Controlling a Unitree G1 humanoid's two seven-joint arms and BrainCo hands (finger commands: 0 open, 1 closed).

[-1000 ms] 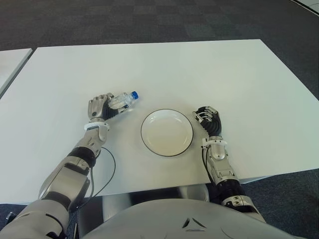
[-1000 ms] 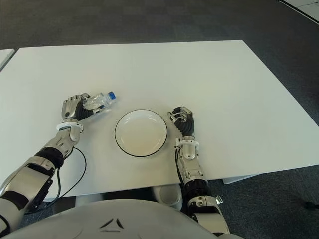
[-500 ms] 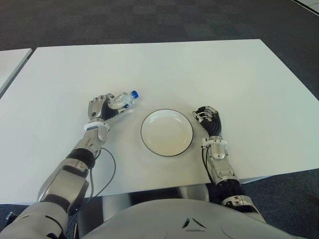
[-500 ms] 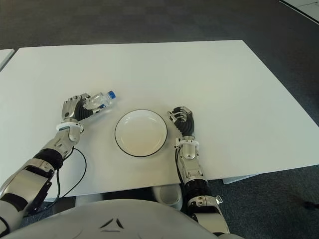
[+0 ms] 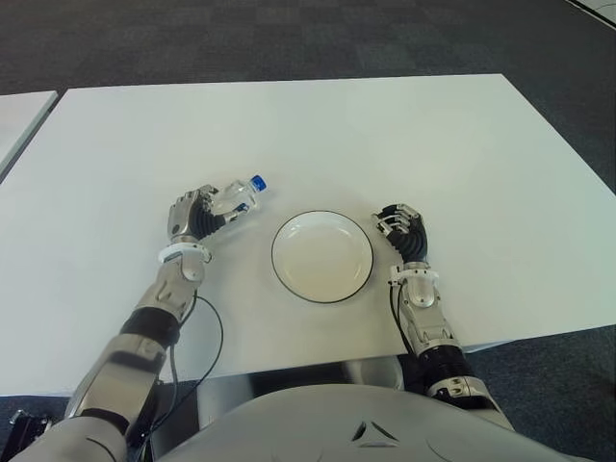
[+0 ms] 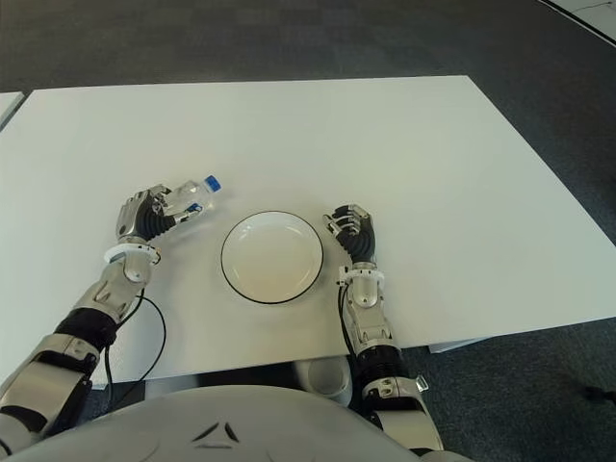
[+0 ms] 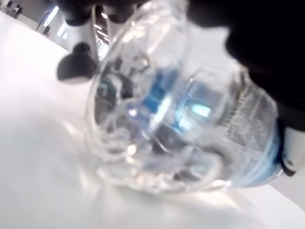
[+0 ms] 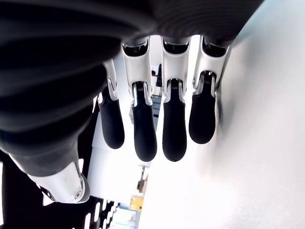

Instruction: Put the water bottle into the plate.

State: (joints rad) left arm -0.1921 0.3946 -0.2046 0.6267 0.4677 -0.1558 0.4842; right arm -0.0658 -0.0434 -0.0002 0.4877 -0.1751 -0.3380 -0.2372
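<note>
A small clear water bottle (image 5: 234, 196) with a blue cap lies tilted in my left hand (image 5: 195, 214), whose fingers are curled round its body; the cap points away toward the plate's far left. The left wrist view shows the bottle (image 7: 181, 124) pressed close against the palm, just over the white table. A white plate (image 5: 321, 256) with a dark rim sits right of that hand, with nothing in it. My right hand (image 5: 401, 233) shows just right of the plate, its fingers (image 8: 174, 129) loosely bent and holding nothing.
The white table (image 5: 385, 135) spreads wide beyond the plate and both hands. A second white table's corner (image 5: 19, 115) shows at the far left. Dark carpet (image 5: 289, 38) lies past the far edge. A black cable (image 5: 207, 332) loops near my left forearm.
My left hand has lifted slightly with the bottle and shifted a little toward me; the forearm now angles more steeply. Plate and right hand have not moved.
</note>
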